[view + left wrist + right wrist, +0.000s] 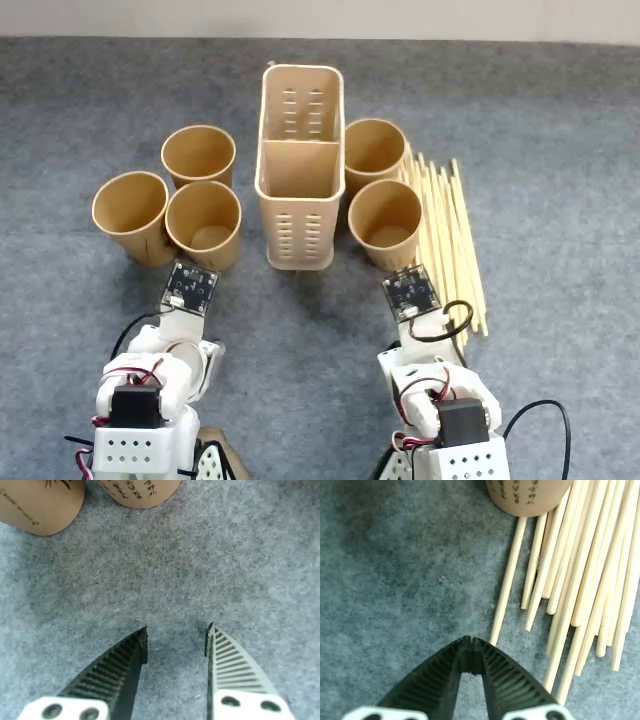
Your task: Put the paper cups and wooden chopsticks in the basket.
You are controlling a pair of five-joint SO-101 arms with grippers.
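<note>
Chopsticks [580, 580] just beside closed right gripper [470, 640]

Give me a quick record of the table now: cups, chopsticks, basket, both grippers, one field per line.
basket: upright, middle, empty
cups: five, upright; three left of basket, two right
chopsticks: loose pile lying flat beside the right cups
left gripper: open, empty, near two cups
right gripper: shut, empty, tip by chopstick ends

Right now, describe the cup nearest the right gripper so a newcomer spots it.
Start at the slotted basket mid-table; two cups stand on its right, beside the chopsticks. Pick the front cup, nearer the arms; the back cup sits farther away.
</note>
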